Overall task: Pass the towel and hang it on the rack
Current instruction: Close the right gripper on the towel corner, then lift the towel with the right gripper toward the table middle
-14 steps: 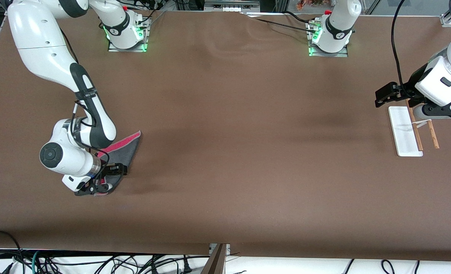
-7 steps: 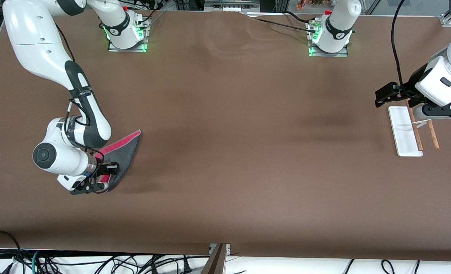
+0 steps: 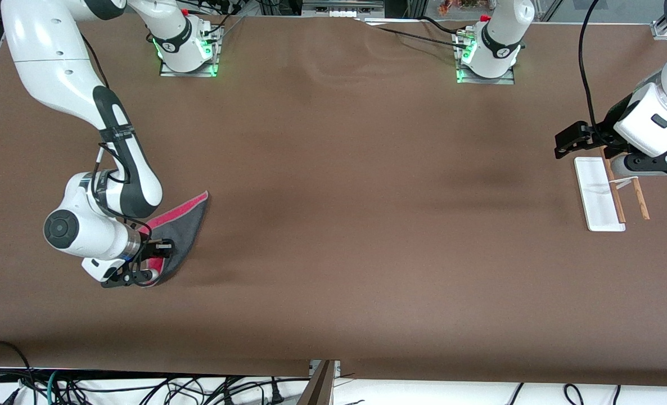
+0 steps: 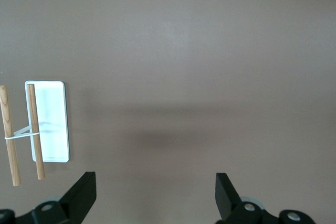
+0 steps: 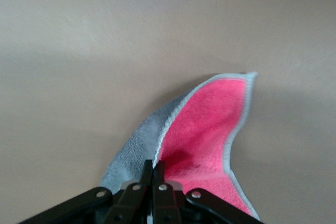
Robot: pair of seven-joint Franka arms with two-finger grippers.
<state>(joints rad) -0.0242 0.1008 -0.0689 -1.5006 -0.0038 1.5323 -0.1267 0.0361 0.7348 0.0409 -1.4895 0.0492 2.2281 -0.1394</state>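
The towel [image 3: 184, 222], dark grey with a pinkish-red side and light edge, lies at the right arm's end of the table. My right gripper [image 3: 153, 261] is shut on its near corner; in the right wrist view the gripper [image 5: 155, 167] pinches the stitched edge of the towel [image 5: 205, 129], which is folded open with the pink side showing. The rack [image 3: 599, 194], a white base with two brown rods, stands at the left arm's end. My left gripper [image 3: 564, 143] hovers open beside it; the left wrist view shows the gripper [image 4: 155, 192] open and empty, with the rack [image 4: 47, 124] off to one side.
The brown table [image 3: 339, 197] is bare between the towel and the rack. The arm bases [image 3: 187, 53] stand along the edge farthest from the front camera. Cables hang under the near edge [image 3: 142, 388].
My right gripper has just closed on the towel's near corner. The left arm has not moved.
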